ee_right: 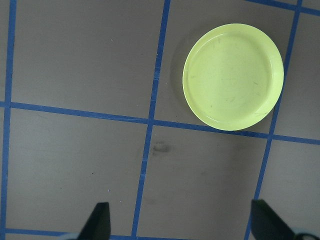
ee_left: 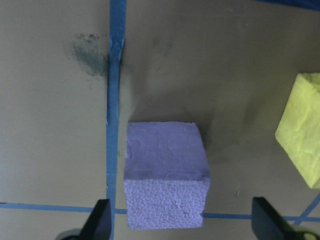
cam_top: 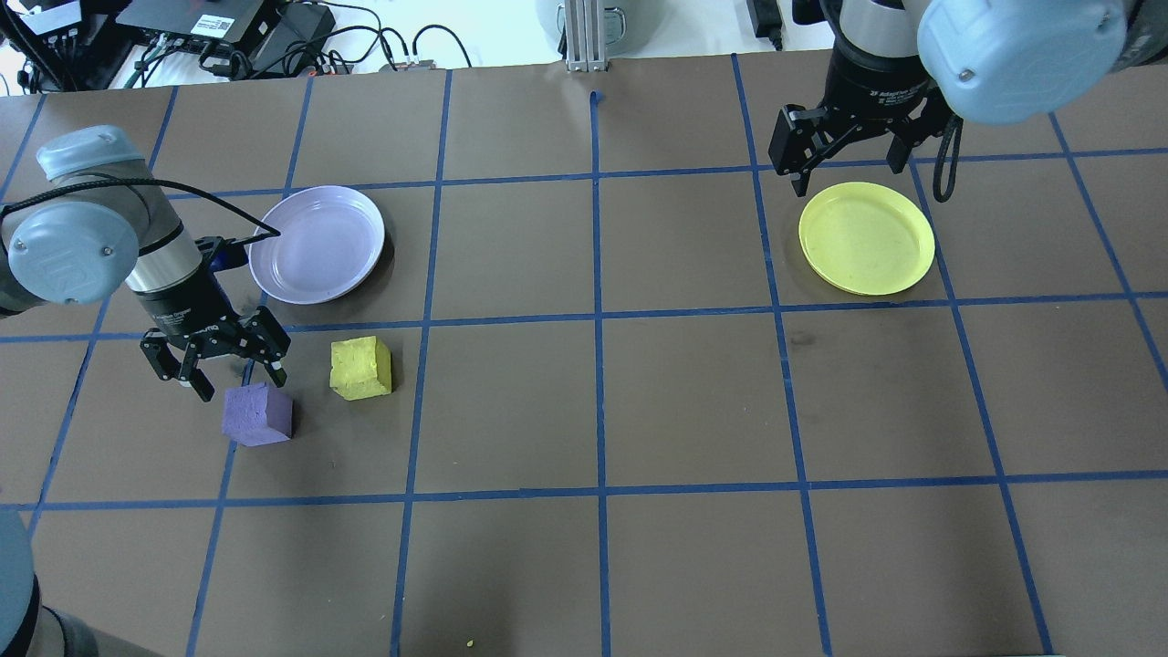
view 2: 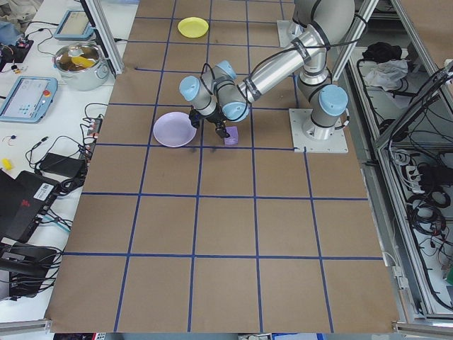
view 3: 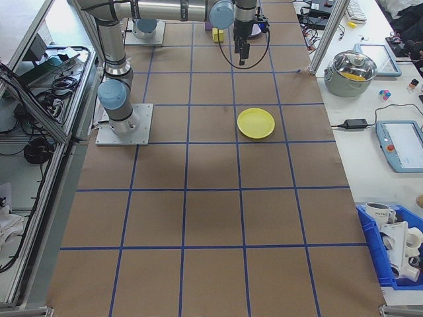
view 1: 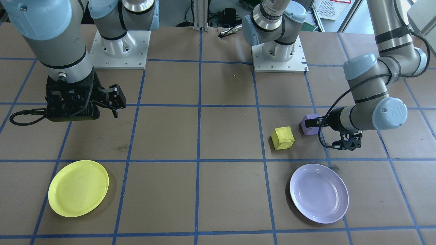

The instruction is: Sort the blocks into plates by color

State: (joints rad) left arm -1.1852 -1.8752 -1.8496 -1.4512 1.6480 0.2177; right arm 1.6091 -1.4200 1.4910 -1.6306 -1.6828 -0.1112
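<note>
The light purple block [cam_top: 258,413] lies on the brown table near the robot's left side, with the yellow block [cam_top: 361,367] a short way to its right. My left gripper [cam_top: 239,381] hangs open just over the purple block [ee_left: 165,172]; its fingers stand wide on either side, touching nothing. The lavender plate [cam_top: 317,244] sits behind both blocks and holds nothing. On the other side, my right gripper [cam_top: 849,173] is open and high, by the far edge of the yellow plate [cam_top: 866,237], which also holds nothing. The yellow block [ee_left: 302,130] shows at the left wrist view's right edge.
Blue tape lines grid the brown table. The two arm bases [view 1: 120,47] [view 1: 279,51] stand at the robot's edge. Cables and electronics [cam_top: 228,36] lie beyond the far edge. A side bench holds a metal pot [view 2: 81,60] and tablets.
</note>
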